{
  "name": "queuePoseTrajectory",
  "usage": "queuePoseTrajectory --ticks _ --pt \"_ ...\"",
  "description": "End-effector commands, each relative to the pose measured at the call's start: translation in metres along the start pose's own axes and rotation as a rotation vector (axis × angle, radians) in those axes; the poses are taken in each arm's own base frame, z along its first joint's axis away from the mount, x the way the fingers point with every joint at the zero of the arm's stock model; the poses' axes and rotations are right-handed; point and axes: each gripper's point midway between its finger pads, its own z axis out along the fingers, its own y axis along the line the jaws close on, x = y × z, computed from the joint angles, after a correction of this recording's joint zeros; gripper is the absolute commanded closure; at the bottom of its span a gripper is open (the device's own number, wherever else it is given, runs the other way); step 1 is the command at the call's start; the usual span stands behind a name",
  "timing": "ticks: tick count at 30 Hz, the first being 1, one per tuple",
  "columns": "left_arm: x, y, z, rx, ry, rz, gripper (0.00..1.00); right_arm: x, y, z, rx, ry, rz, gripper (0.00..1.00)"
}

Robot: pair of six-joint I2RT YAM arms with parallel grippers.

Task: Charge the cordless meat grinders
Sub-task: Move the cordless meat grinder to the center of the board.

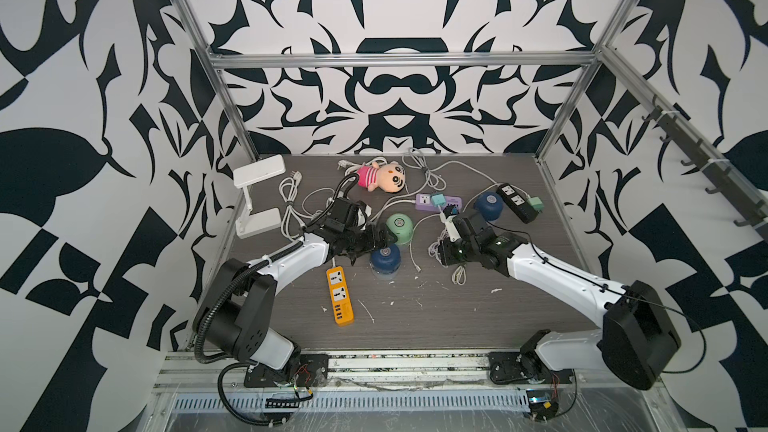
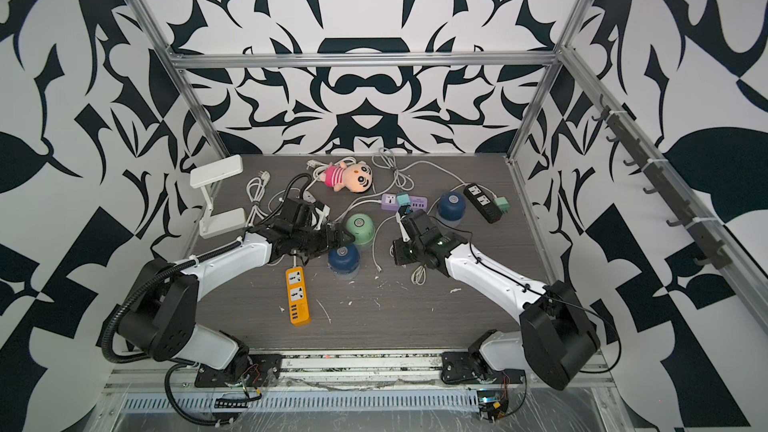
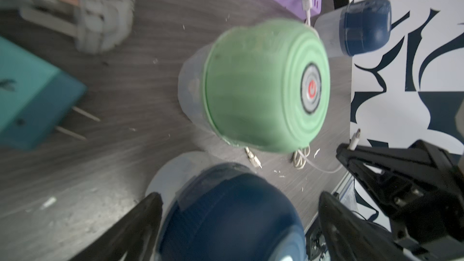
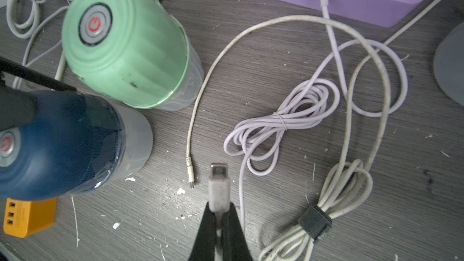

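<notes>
Three cordless meat grinders stand on the dark table: a mint green one [image 1: 400,226] [image 4: 125,43], a dark blue one [image 1: 385,260] [image 3: 231,212] in front of it, and another dark blue one [image 1: 489,204] at the back right. My left gripper [image 1: 374,249] [image 3: 241,197] is open, its fingers [image 3: 150,222] on either side of the near blue grinder's dome, with a gap on at least one side. My right gripper [image 1: 447,214] [image 4: 218,209] is shut on a white cable plug [image 4: 219,184], held above the table to the right of the green grinder.
An orange power strip [image 1: 340,295] lies front left, a purple strip [image 1: 451,202] with a teal adapter [image 1: 437,200] at the middle back, and a black strip [image 1: 516,201] back right. Bundled white cables [image 4: 283,119], a loose cable end [image 4: 190,171], a plush doll [image 1: 380,176] and a white stand [image 1: 257,197] are nearby.
</notes>
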Motion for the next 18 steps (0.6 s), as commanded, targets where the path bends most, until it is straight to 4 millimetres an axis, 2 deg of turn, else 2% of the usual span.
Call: queuePoseTrajectory --ticks 1,10,11,13,18 --pt "0.018 -0.011 -0.007 0.036 0.018 -0.004 0.01 -0.006 0.003 0.000 -0.011 -0.025 0.008 1.00" --pt "0.047 -0.035 -0.019 0.122 -0.002 -0.033 0.00 -0.008 0.007 0.007 -0.021 -0.010 0.004 1.00" --pt "0.047 -0.043 -0.026 0.144 -0.023 -0.015 0.01 -0.009 0.008 0.007 -0.025 -0.010 0.004 1.00" --pt "0.049 -0.041 -0.028 0.126 -0.038 -0.003 0.01 -0.009 0.009 0.010 -0.035 -0.004 0.003 1.00" --pt "0.044 -0.013 -0.037 -0.022 -0.115 0.085 0.01 -0.008 0.014 0.014 -0.055 0.020 -0.010 1.00"
